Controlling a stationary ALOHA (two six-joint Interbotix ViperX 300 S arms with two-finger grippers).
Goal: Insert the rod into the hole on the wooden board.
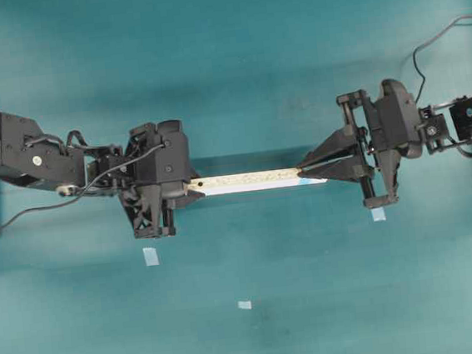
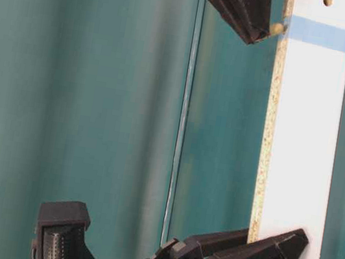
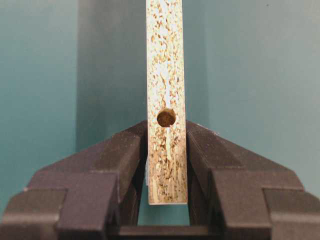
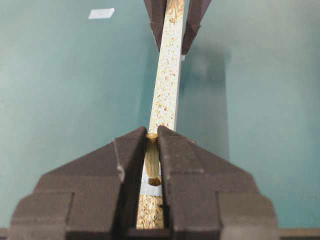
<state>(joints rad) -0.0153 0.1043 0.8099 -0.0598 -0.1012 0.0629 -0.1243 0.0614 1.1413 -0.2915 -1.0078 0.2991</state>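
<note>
The wooden board (image 1: 253, 180) stands on the table between my two grippers, speckled edge up, with its blue mark (image 2: 319, 33) at the right end. My left gripper (image 1: 193, 185) is shut on the unmarked end, and that end's hole (image 3: 166, 117) shows between its fingers (image 3: 125, 150). My right gripper (image 1: 302, 169) is shut on the rod (image 4: 152, 155), which points down across its fingertips. The rod's tip (image 2: 277, 29) is at the board's speckled edge, level with the blue mark. The rod partly covers the hole there; I cannot tell if the tip is in it.
Small pale-blue tape squares lie on the teal table: one (image 1: 150, 255) in front of the left gripper, one (image 1: 245, 305) nearer the front edge, one (image 1: 378, 214) under the right gripper. A cable (image 1: 439, 32) loops at the back right.
</note>
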